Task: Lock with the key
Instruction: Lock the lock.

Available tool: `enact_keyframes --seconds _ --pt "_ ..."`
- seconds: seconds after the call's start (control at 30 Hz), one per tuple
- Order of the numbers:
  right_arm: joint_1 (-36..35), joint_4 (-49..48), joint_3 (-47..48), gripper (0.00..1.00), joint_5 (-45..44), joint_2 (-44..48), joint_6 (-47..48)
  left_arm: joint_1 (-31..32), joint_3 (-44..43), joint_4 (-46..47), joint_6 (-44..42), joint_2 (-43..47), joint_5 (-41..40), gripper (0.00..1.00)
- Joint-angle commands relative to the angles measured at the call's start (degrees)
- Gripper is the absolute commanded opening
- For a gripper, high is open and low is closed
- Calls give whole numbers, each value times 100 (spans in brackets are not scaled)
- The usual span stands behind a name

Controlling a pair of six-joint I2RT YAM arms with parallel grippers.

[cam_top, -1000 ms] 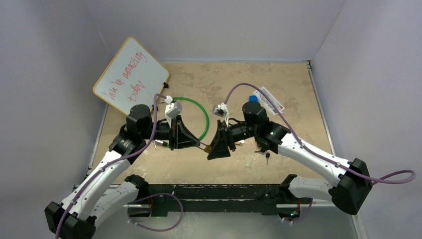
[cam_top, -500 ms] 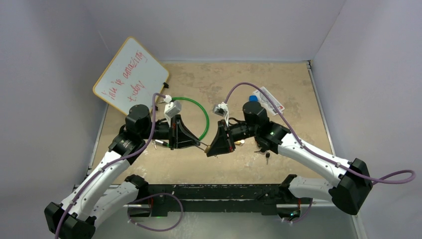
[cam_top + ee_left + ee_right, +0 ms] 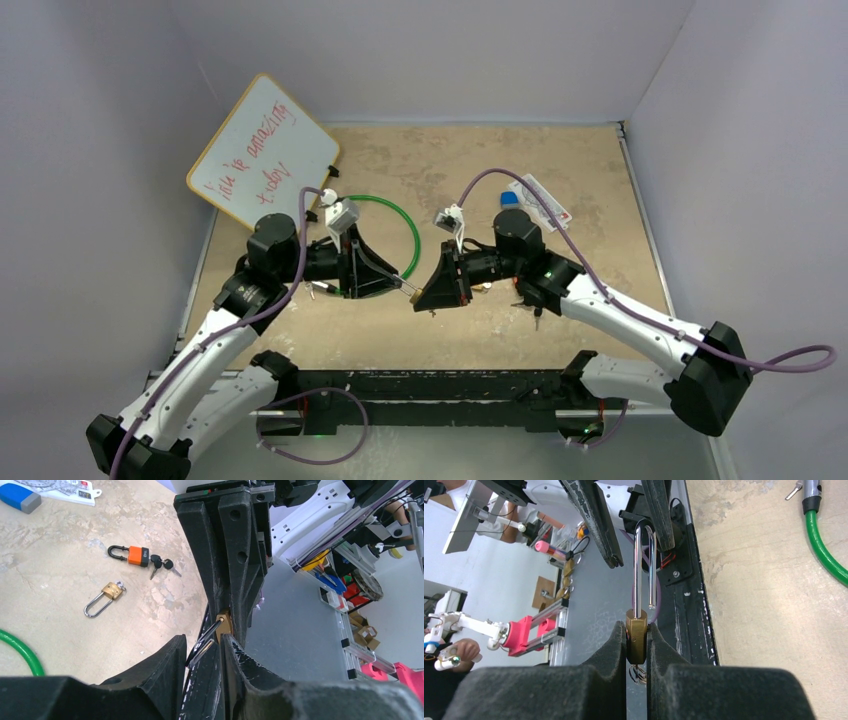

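While both arms meet over the near middle of the tan surface (image 3: 560,170), a whiteboard (image 3: 262,152) with red handwriting stands tilted at its far left corner. A green cable (image 3: 412,240) loops on the surface behind the left arm (image 3: 215,340). The right arm (image 3: 620,315) reaches in from the opposite side.

The right gripper (image 3: 636,632) points toward the left one, and its fingers (image 3: 614,647) pinch the body of a brass long-shackle padlock (image 3: 637,580), held above the surface. The shackle extends forward, away from the right wrist. A metal ring (image 3: 638,674) shows just below the body between the fingers; whether a key hangs on it cannot be told.

The left gripper (image 3: 202,647) faces the shackle end. Its fingers (image 3: 596,525) are spread, one on each side of the shackle bend, and the shackle lies in the gap between them.

On the surface under the right arm lie an orange padlock (image 3: 139,556) with a bunch of keys (image 3: 162,565) attached and, near it, a small brass padlock (image 3: 104,597). A blue block (image 3: 20,497) lies farther away.
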State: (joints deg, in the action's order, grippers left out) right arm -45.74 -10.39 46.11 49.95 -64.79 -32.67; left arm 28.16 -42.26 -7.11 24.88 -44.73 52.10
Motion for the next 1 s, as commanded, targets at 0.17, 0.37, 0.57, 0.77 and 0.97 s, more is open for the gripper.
enact_keyframes --seconds 0.17,0.37,0.57,0.77,0.97 --pt "-14 -394 -107 0 -106 216 -147 5 -71 -157 -191 -20 -145 9" --pt "-14 -464 -104 0 -159 181 -104 5 -50 -142 -130 45 -154 0" --pt "-14 -645 -71 0 -200 121 -161 5 97 145 92 112 -170 0" --pt "-15 -1203 -90 0 -228 -42 -506 5 358 436 312 127 -259 0" --pt "-14 -1317 -36 0 -638 -159 -557 5 682 823 613 279 -311 0"
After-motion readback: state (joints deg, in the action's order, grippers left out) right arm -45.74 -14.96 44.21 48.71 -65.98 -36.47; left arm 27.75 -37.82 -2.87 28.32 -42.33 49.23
